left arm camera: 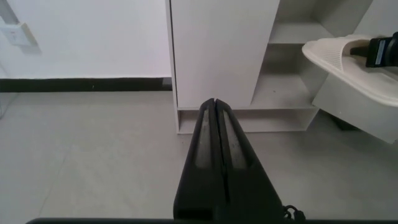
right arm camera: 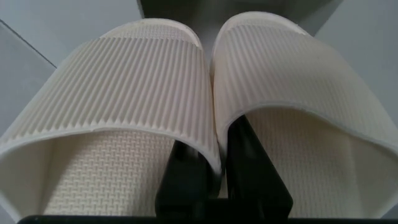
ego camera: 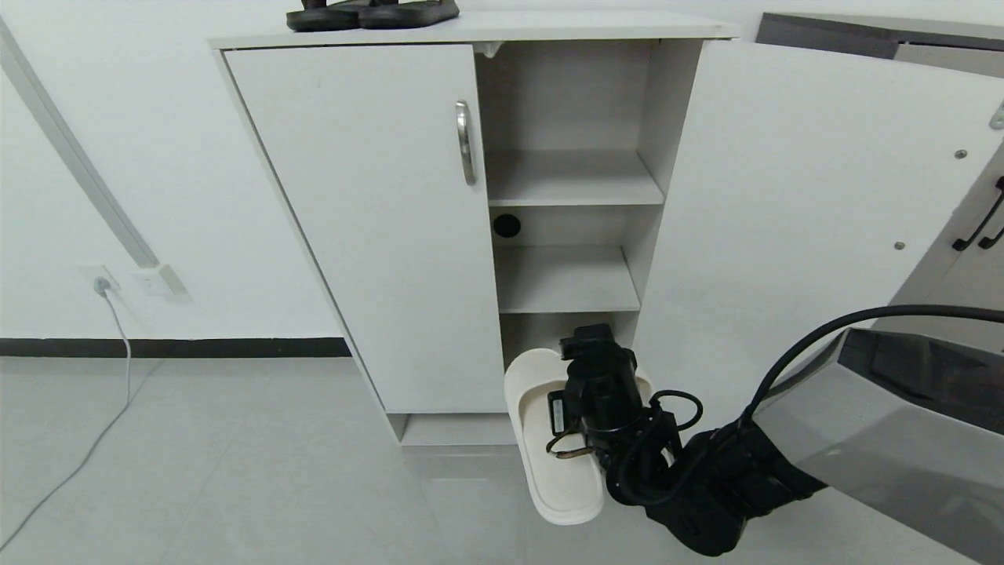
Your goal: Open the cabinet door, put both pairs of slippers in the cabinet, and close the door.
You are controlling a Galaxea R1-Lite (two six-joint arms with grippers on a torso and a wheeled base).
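Our right claw pinches the white slippers together before the bottom compartment of the open cabinet. Our left claw is pressed together. Black slippers sit on top.

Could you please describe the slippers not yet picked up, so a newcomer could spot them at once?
Find the white cabinet whose right door stands open. On its top, above the closed left door, lies a pair of black slippers. Unlike the cream pair gripped by the right tool down low, these are dark and sit up high.
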